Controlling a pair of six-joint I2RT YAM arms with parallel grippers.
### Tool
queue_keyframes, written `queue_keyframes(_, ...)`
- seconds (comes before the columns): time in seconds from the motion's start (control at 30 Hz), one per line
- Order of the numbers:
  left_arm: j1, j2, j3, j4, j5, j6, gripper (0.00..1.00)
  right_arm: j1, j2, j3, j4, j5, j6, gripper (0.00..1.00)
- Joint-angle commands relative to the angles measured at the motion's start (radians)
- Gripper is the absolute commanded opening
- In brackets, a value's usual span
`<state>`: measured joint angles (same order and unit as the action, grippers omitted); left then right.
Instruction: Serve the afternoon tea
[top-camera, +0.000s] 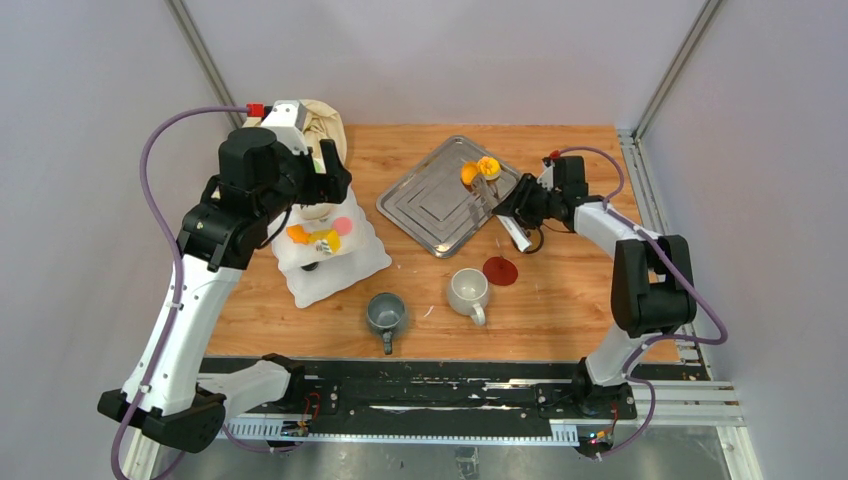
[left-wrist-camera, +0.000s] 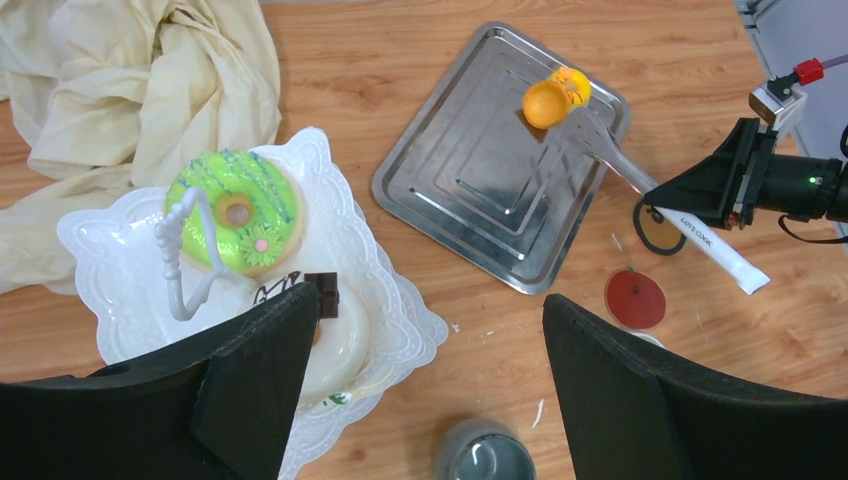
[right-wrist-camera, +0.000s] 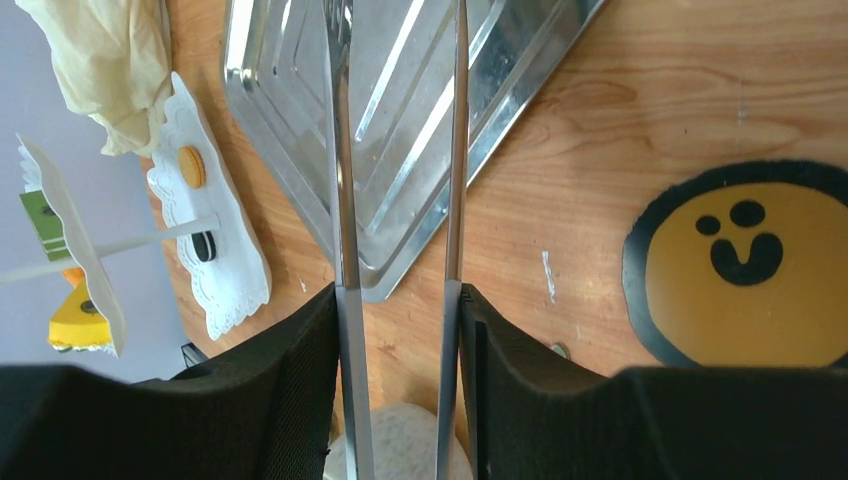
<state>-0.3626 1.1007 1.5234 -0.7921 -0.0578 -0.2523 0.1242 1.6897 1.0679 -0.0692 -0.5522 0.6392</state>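
Tongs (right-wrist-camera: 343, 180) clamped in right pincer (right-wrist-camera: 400, 300), tips at orange pastry (left-wrist-camera: 545, 103) on steel tray (left-wrist-camera: 470, 190); left pincer (left-wrist-camera: 430, 310) held apart above white stand (left-wrist-camera: 110, 240) bearing green doughnut (left-wrist-camera: 235, 210)

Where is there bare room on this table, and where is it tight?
Bare wood: right of the white mug, and at the far edge between beige cloth and steel tray. The tray's middle is bare. Tight: between three-tier stand and grey mug.
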Motion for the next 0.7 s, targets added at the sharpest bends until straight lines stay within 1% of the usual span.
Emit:
queue_keyframes(0.0, -0.005, -0.016, -0.005, 0.016, -0.016, 0.018, 0.87, 0.012, 0.042, 0.057, 0.069, -0.016, 0.031, 0.44)
queue_keyframes(0.23, -0.005, -0.017, -0.008, 0.016, -0.023, 0.024, 0.87, 0.020, 0.101, 0.093, 0.093, -0.015, 0.056, 0.44)
queue_keyframes(0.3, -0.006, -0.016, -0.008, 0.014, -0.027, 0.025, 0.87, 0.020, 0.111, 0.094, 0.103, -0.016, 0.065, 0.42)
queue_keyframes(0.33, -0.006, -0.016, -0.008, 0.012, -0.029, 0.026, 0.87, 0.021, 0.114, 0.094, 0.104, -0.018, 0.068, 0.40)
queue_keyframes(0.4, -0.006, -0.019, -0.008, 0.010, -0.030, 0.027, 0.87, 0.022, 0.118, 0.094, 0.109, -0.022, 0.072, 0.33)
queue_keyframes(0.57, -0.005, -0.028, -0.013, 0.012, -0.037, 0.025, 0.87, 0.020, 0.105, 0.079, 0.108, -0.021, 0.072, 0.13)
queue_keyframes(0.67, -0.005, -0.032, -0.014, 0.012, -0.038, 0.025, 0.87, 0.021, 0.089, 0.075, 0.106, -0.029, 0.071, 0.04)
